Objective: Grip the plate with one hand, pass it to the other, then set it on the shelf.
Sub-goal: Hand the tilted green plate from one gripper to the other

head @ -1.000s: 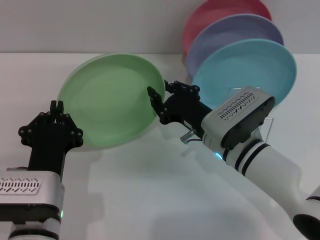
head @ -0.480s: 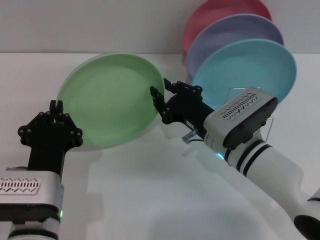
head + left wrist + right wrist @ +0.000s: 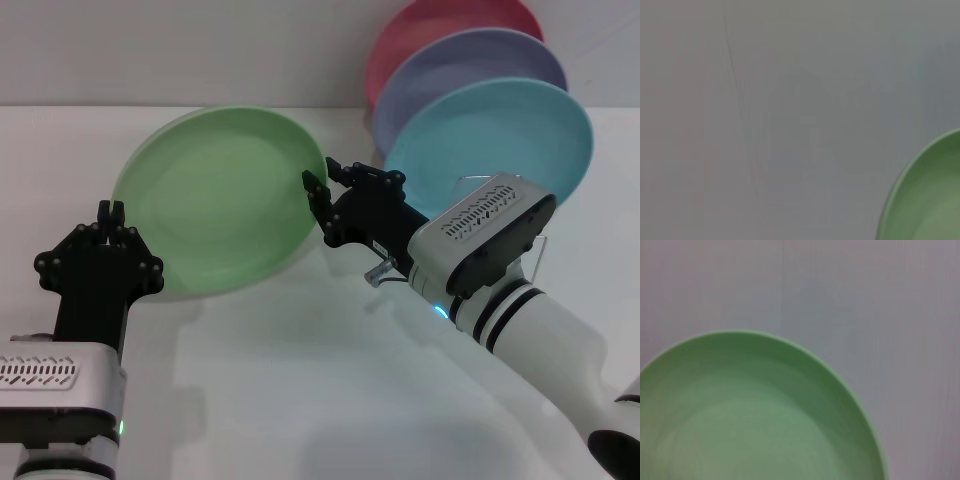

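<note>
- the plate (image 3: 215, 200) is held tilted above the white table (image 3: 300, 400), between the two tools.
- the right tool (image 3: 318, 192) pinches the plate's right rim, fingers on either side of the edge.
- the left tool (image 3: 110, 212) sits just at the plate's lower left rim, fingertips pressed together, apparently gripping it.
- the shelf (image 3: 540, 255) stands behind the right arm, holding a blue plate (image 3: 500, 135) and others.

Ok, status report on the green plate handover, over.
Right end effector at the green plate rim, plate held tilted. Left end effector at its opposite edge. Blue plate close behind, on the rack.
</note>
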Tool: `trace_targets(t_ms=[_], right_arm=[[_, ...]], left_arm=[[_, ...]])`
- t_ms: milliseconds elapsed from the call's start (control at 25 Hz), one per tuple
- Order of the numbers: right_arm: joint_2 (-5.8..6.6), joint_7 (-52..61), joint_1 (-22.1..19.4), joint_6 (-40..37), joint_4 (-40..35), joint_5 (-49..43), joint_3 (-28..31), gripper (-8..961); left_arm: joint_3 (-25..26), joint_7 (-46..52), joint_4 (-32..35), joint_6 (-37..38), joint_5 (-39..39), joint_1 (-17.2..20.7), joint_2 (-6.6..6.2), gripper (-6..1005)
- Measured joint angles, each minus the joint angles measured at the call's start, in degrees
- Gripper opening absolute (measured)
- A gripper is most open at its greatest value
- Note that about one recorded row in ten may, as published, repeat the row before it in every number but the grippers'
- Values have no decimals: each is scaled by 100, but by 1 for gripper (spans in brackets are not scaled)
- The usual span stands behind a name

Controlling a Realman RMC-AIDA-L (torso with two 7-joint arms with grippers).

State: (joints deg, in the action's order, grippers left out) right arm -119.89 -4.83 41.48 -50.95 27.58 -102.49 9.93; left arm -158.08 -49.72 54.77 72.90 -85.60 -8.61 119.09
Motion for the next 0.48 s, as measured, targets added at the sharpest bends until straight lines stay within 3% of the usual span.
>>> trace_targets(t_ms=[480], right_arm=[[0, 7, 0, 10, -22, 0, 53, 205]], left_arm=[[7, 58, -30, -32, 0, -46, 0, 101]])
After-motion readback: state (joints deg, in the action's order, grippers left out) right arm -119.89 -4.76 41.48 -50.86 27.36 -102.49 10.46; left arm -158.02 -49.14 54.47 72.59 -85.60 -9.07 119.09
